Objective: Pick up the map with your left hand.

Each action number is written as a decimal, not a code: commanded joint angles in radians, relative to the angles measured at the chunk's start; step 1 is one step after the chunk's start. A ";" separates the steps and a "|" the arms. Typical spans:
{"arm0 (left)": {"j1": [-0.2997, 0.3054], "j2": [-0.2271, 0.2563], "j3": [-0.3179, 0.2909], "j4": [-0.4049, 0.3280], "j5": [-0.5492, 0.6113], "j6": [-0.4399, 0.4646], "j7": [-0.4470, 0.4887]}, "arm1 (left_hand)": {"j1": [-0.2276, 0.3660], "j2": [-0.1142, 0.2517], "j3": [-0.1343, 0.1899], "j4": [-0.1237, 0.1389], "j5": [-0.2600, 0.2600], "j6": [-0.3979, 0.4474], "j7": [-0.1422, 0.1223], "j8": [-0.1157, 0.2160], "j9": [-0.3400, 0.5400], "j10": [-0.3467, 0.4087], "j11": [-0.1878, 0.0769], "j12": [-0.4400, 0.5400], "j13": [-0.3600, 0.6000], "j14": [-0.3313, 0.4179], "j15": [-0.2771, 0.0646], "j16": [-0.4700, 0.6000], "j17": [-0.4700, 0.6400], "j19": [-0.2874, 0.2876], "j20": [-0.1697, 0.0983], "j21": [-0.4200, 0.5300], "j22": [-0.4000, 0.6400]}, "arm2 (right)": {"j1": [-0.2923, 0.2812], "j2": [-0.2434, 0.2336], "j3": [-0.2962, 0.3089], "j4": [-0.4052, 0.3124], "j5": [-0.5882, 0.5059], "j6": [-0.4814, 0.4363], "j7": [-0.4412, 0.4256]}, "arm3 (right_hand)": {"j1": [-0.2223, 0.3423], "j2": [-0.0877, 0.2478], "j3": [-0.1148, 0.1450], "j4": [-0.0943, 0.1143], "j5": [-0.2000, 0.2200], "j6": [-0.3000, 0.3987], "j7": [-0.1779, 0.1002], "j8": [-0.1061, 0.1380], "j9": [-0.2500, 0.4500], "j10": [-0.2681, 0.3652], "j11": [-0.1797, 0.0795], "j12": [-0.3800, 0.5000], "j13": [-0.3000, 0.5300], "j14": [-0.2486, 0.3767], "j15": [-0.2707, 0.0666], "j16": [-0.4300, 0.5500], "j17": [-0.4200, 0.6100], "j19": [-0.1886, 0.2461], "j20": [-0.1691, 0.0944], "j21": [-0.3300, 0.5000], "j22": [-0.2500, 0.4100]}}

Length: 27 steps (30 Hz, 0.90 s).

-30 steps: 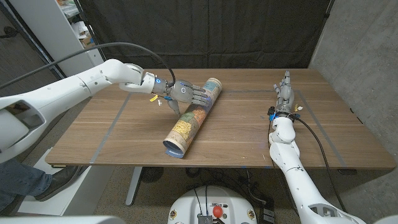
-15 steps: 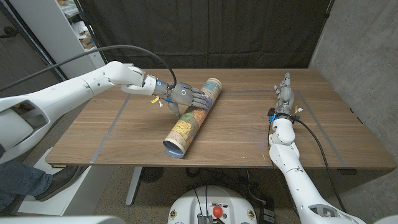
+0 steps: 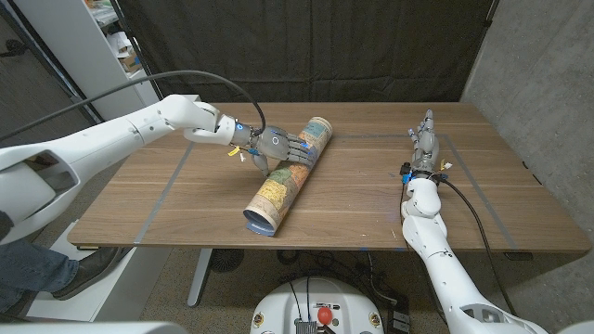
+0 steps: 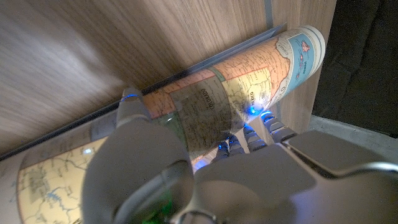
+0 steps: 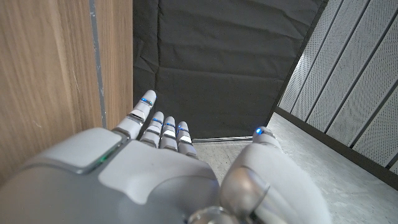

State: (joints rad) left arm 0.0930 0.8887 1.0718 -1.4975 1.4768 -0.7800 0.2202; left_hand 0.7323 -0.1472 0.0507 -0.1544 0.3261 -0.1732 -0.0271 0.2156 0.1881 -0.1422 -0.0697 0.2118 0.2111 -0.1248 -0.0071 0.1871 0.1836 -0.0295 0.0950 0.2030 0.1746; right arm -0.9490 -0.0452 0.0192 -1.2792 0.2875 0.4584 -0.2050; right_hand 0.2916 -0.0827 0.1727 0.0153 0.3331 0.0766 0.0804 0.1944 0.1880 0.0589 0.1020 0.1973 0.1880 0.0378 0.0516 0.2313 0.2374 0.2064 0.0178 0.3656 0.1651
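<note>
The rolled map [image 3: 283, 176] is a long tube printed in orange, blue and green. It lies slantwise on the middle of the wooden table [image 3: 186, 199]. My left hand [image 3: 276, 144] straddles its upper half, fingers [image 4: 264, 127] curled over the far side and thumb [image 4: 132, 107] against the near side. The map [image 4: 249, 68] still rests on the wood. My right hand [image 3: 425, 139] stands at the table's right side, holding nothing, its fingers [image 5: 158, 124] straight and together.
Grey tape lines [image 3: 172, 176] cross the tabletop. A black curtain [image 3: 306, 46] hangs behind the table and a grey panel [image 3: 538, 83] rises at the right. A person's leg and shoe [image 3: 56, 274] sit at the lower left, beside the table's corner.
My left hand has settled lower around the map. The map and the right hand have not moved.
</note>
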 commanded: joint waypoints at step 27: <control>0.090 0.008 0.005 -0.007 -0.004 0.159 0.100 | 0.249 0.124 0.038 0.010 0.122 0.487 -0.081 0.157 0.004 0.447 -0.070 0.107 0.003 0.397 -0.083 0.067 0.004 0.309 0.063 0.055 0.011 | -0.003 -0.012 0.026 0.009 0.033 -0.006 0.055 | 0.003 0.005 -0.007 0.002 0.006 0.007 -0.007 0.005 0.003 0.008 0.002 0.003 0.003 0.013 0.008 0.003 0.000 0.008 -0.001 -0.014 0.005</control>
State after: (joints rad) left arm 0.1424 0.8799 1.0935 -1.4816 1.4681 -0.6849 0.2759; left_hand 0.9366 -0.0451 0.0735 -0.1408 0.4492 0.2082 -0.0745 0.3489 0.1878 0.2412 -0.1298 0.3052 0.2063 0.2092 -0.0384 0.2435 0.1841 0.2255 0.1392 0.2446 0.1794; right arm -0.9520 -0.0537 0.0387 -1.2675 0.3132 0.4644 -0.1650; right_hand 0.2916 -0.0826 0.1685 0.0195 0.3330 0.0767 0.0804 0.1944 0.1880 0.0607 0.1001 0.1974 0.1880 0.0450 0.0588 0.2313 0.2374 0.2063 0.0179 0.3579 0.1651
